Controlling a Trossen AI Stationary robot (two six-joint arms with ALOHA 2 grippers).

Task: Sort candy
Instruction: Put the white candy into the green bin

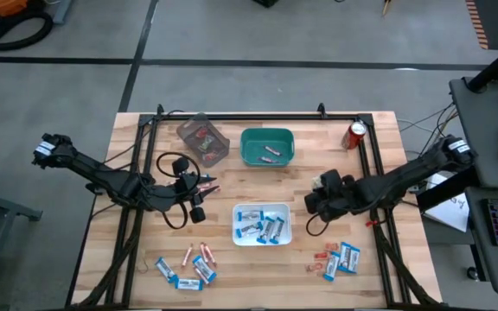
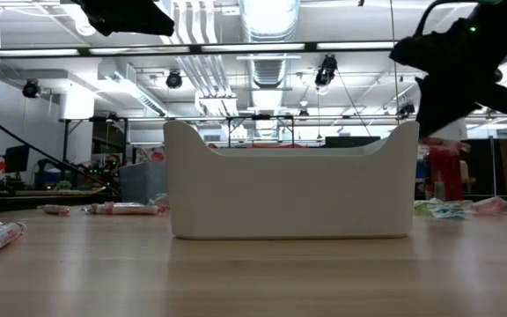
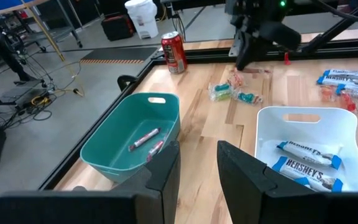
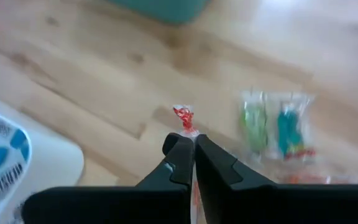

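Red-wrapped candy [image 4: 184,118] is pinched in the closed right gripper [image 4: 193,149].
Left gripper [image 3: 197,163] is held part-open, empty, beside the teal bin [image 3: 114,146].

Hidden: most of the red-wrapped candy [image 4: 185,118] between my right fingers [image 4: 179,158] | Cut off: left fingers' [image 3: 166,174] bases at frame edge | Blurred: green-blue packet [image 4: 277,129], print unreadable

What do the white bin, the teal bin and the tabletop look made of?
White bin: likely matte plastic, with smooth moulded walls and a handle slot. Teal bin: same moulded look, slight sheen. Tabletop: pale wood planks with visible grain and seams.
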